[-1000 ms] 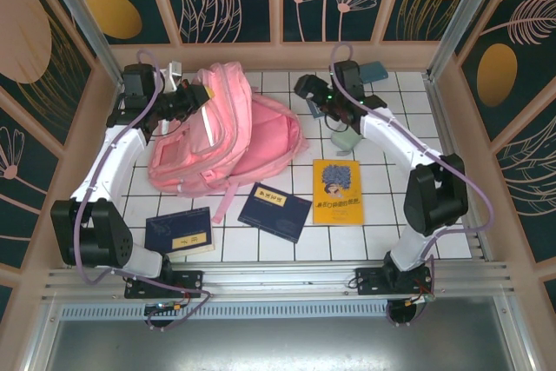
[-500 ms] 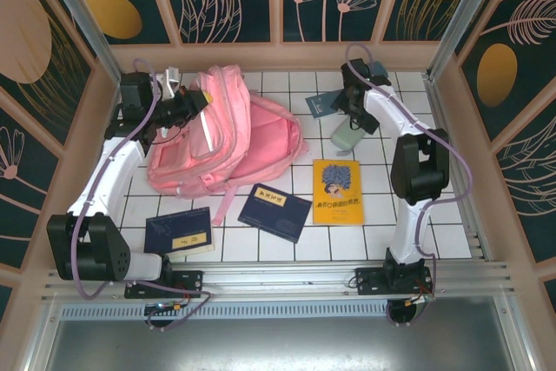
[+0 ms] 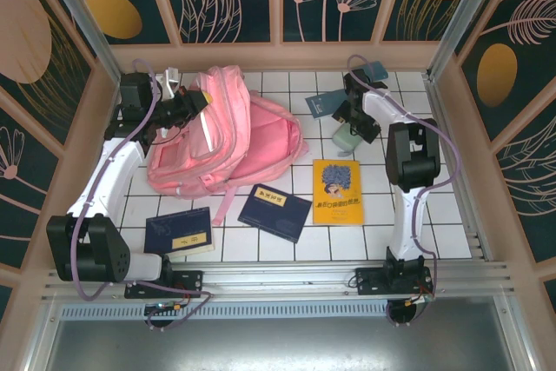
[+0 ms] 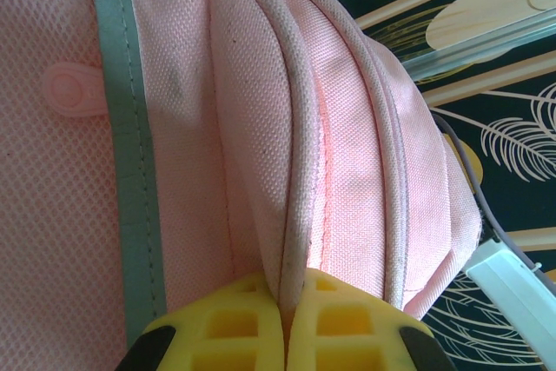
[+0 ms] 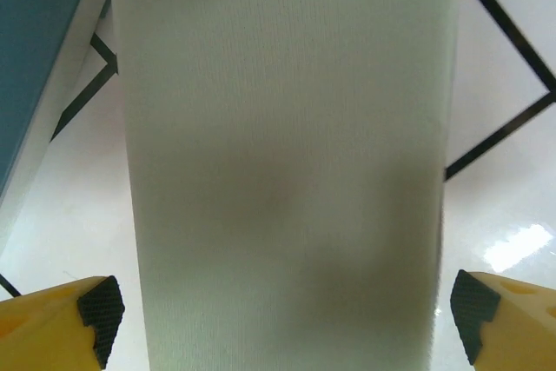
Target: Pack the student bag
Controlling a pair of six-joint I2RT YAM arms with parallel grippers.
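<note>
Piping (image 4: 291, 171) of the large pink fabric backpack (image 3: 230, 141), lying at the left rear of the white tiled bench (image 3: 373, 241), is pinched in the closed left claw (image 4: 285, 319). The right claw (image 5: 287, 310) is spread wide, straddling a pale green cylinder (image 5: 287, 154) just right of the bag.

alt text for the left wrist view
The left gripper, yellow-tipped, is shut on a piped fold of the large pink fabric backpack. A pale grey stripe runs down its left; dark floral wall panel at right.
</note>
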